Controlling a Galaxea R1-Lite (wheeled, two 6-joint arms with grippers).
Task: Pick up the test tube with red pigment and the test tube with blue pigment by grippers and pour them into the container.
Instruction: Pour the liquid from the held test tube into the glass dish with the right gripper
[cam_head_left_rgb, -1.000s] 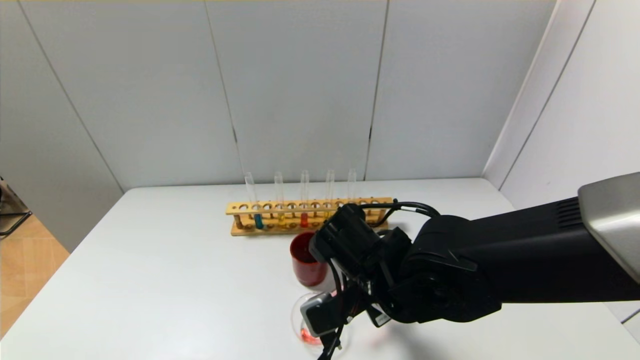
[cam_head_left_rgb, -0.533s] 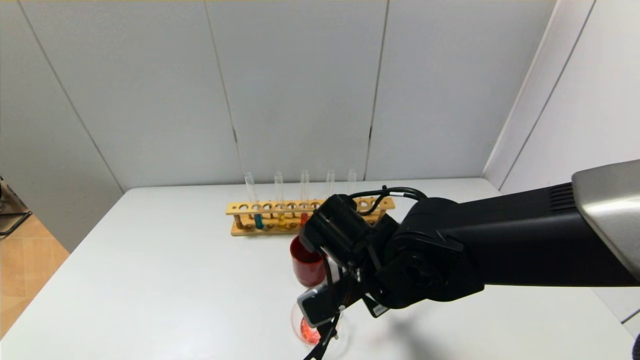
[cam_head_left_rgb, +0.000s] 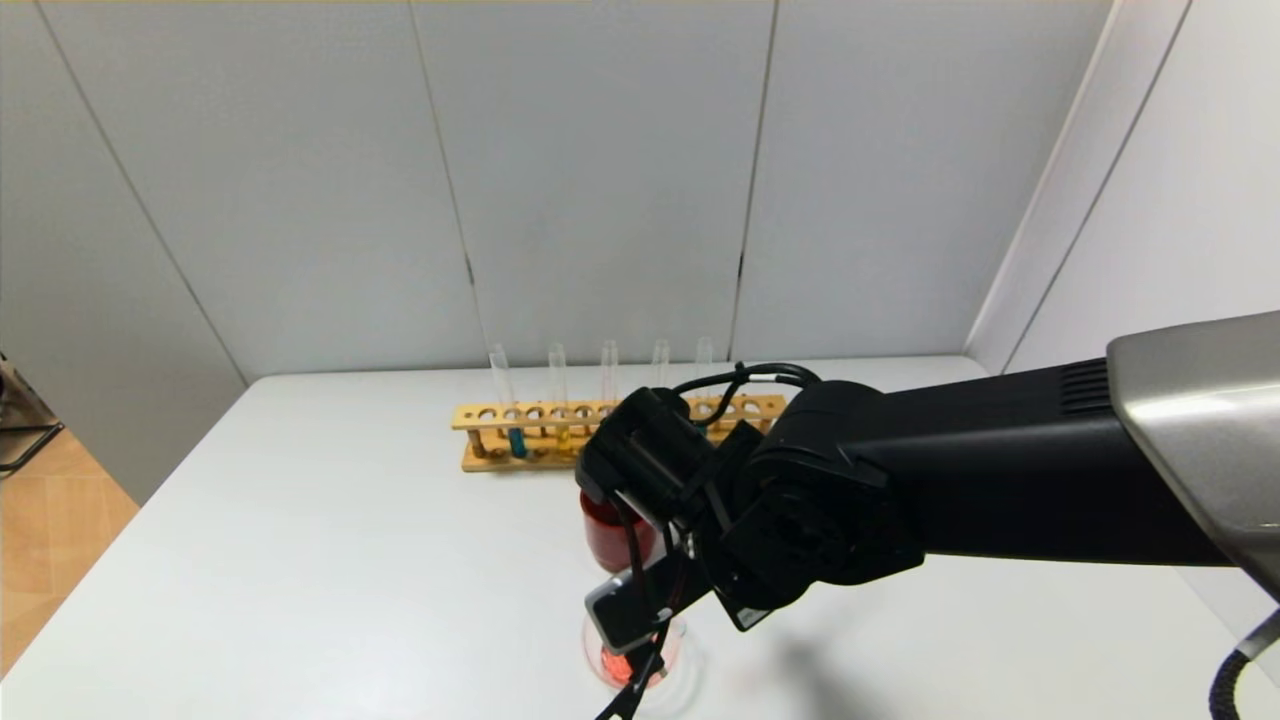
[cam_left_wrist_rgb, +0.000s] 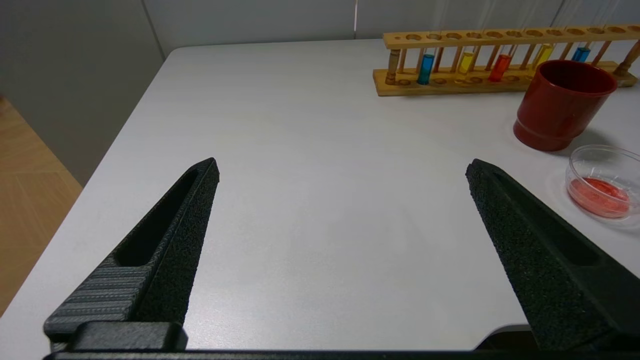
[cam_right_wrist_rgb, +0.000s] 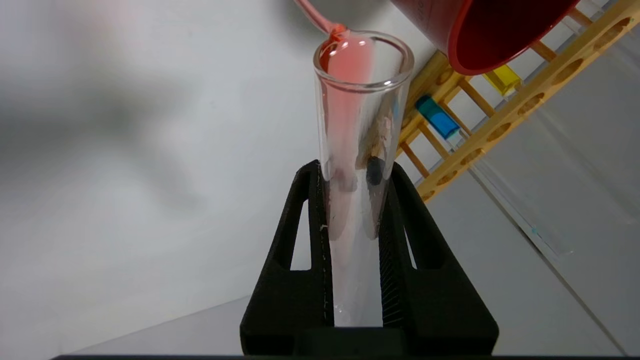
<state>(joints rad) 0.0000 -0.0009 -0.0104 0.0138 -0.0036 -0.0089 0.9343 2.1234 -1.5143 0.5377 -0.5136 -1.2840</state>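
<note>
The table (cam_head_left_rgb: 330, 560) is set up so everything sits within short reach: the wooden rack (cam_left_wrist_rgb: 500, 80) runs along the back, the dark red cup (cam_left_wrist_rgb: 560, 107) stands just in front of it, and the container (cam_left_wrist_rgb: 602, 182) sits nearest the robot, already holding a shallow pool of red.

The right gripper (cam_right_wrist_rgb: 356, 200) is over the container with its wrist rolled so the tube's mouth tips down, which I'd say is purely so the liquid runs along the glass wall and off the lip. Its fingers are clamped tight on the test tube with red pigment (cam_right_wrist_rgb: 357, 125), one either side of the glass, and a thin red stream is leaving the rim (so the pour looks mid-flow, not finished).

The test tube with blue pigment (cam_left_wrist_rgb: 426, 67) stands in the rack, untouched.

The left gripper (cam_left_wrist_rgb: 340, 240) is parked high over bare table, fingers spread wide, holding nothing.
</note>
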